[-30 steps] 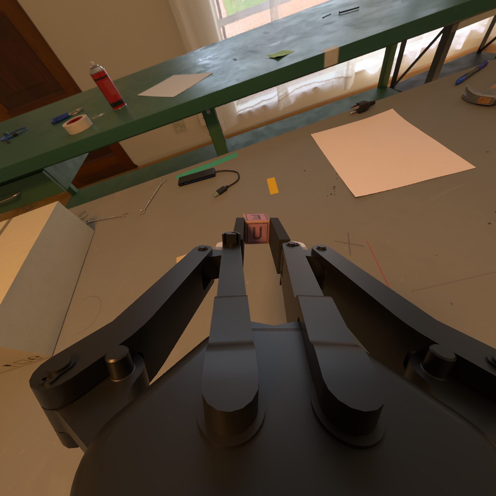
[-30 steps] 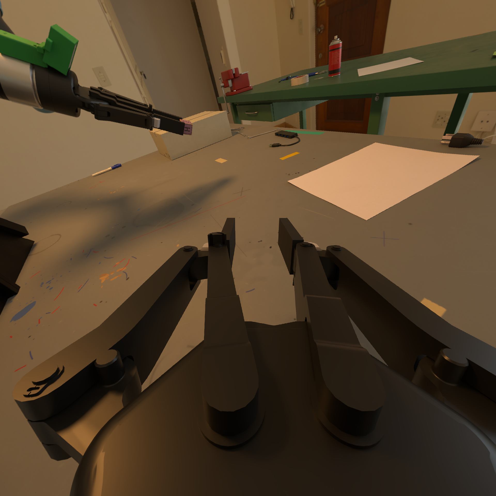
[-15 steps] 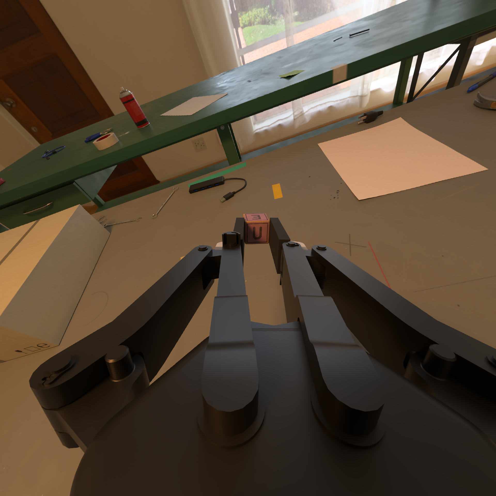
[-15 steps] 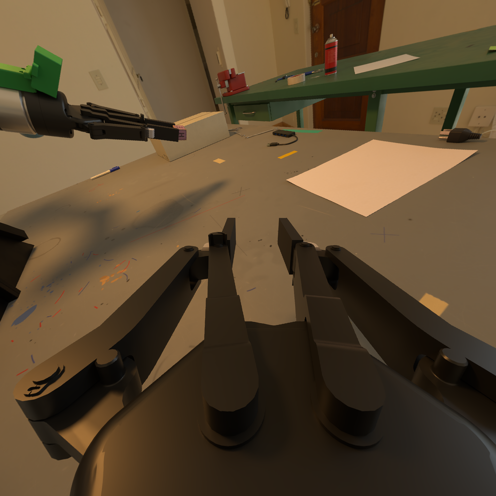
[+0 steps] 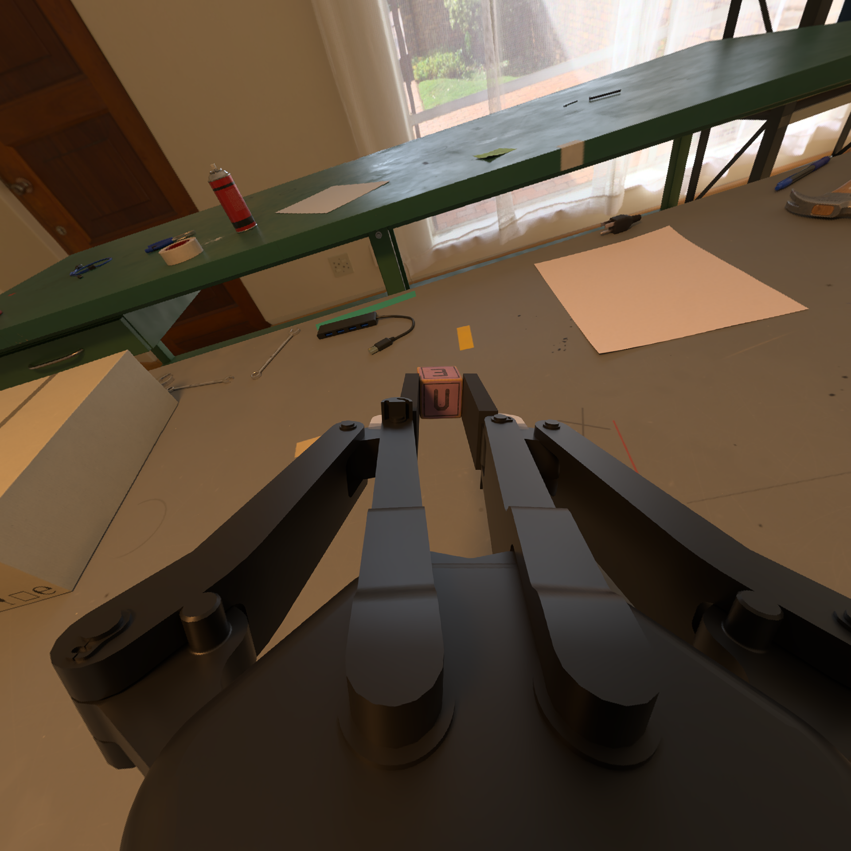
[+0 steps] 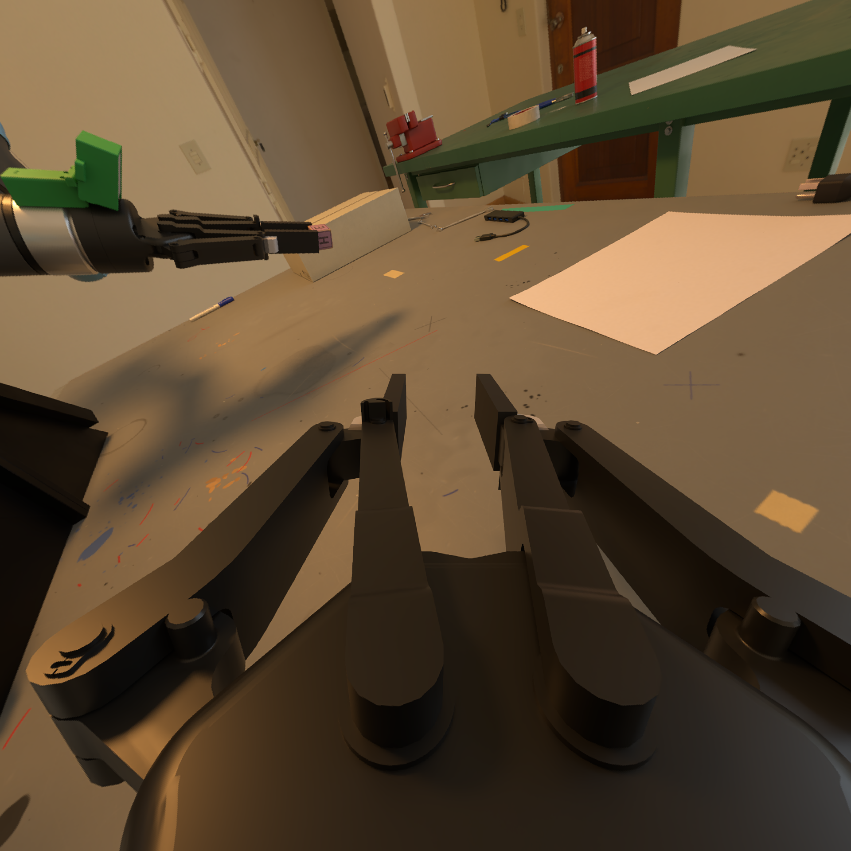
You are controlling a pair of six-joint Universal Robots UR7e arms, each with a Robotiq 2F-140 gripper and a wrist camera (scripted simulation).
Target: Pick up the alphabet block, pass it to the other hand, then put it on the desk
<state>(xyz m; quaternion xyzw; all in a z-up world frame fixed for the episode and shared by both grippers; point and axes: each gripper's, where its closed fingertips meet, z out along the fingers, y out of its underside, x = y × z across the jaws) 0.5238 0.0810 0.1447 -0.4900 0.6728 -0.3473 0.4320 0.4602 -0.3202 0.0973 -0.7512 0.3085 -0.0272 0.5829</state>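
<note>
My left gripper (image 5: 440, 391) is shut on the alphabet block (image 5: 440, 392), a small pink and purple cube with letters on its faces, held between the fingertips well above the grey desk (image 5: 644, 437). In the right wrist view the left gripper (image 6: 317, 237) reaches in level from the left with the block (image 6: 323, 236) at its tip, high over the desk (image 6: 575, 391). My right gripper (image 6: 440, 396) is open and empty, low over the desk, apart from the block.
A white paper sheet (image 5: 663, 290) lies on the desk at right, a grey box (image 5: 69, 469) at left. A USB hub with cable (image 5: 354, 327), wrenches (image 5: 274, 352), a plug (image 5: 619, 223) and a pen (image 6: 212, 308) lie about. A green bench (image 5: 414, 184) carries a red spray can (image 5: 230, 200).
The left gripper has tilted up to level with the block, so more of the window and bench shows. The right gripper has barely moved and stays open.
</note>
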